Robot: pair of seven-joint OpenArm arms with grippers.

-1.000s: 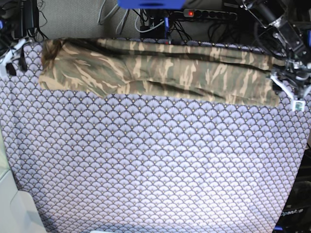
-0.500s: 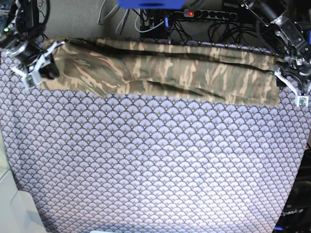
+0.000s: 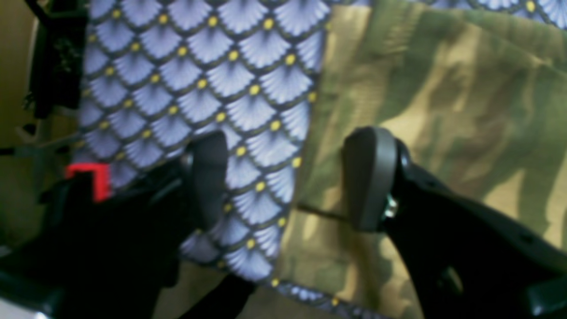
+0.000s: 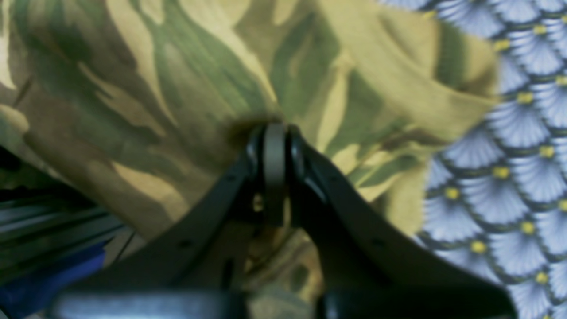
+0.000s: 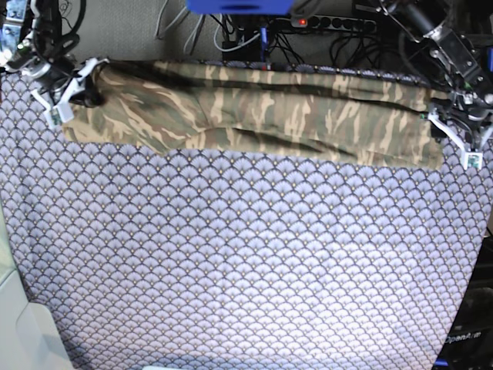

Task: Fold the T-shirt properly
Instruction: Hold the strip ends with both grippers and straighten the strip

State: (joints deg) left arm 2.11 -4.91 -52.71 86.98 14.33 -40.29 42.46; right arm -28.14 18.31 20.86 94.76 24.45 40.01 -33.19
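Observation:
The camouflage T-shirt (image 5: 254, 116) lies as a long folded band along the far edge of the table. At its left end in the base view, my right gripper (image 5: 75, 86) pinches the fabric. The right wrist view shows the jaws pressed together on a bunched piece of the T-shirt (image 4: 177, 79), with the right gripper (image 4: 274, 133) shut. My left gripper (image 5: 451, 127) sits at the band's right end. In the left wrist view the left gripper (image 3: 288, 181) is open and straddles the T-shirt (image 3: 443, 88) edge, one finger over the cloth and the other over the shirt.
The purple-grey fan-scale table cloth (image 5: 246, 254) covers the whole table in front of the shirt. Behind the far edge lie a power strip with cables (image 5: 331, 23) and a blue object (image 5: 239, 6). A white shape (image 5: 23, 331) sits at the near left corner.
My right gripper came in from the left edge to the shirt's left end and closed on the fabric. The left gripper shifted only slightly and stayed open.

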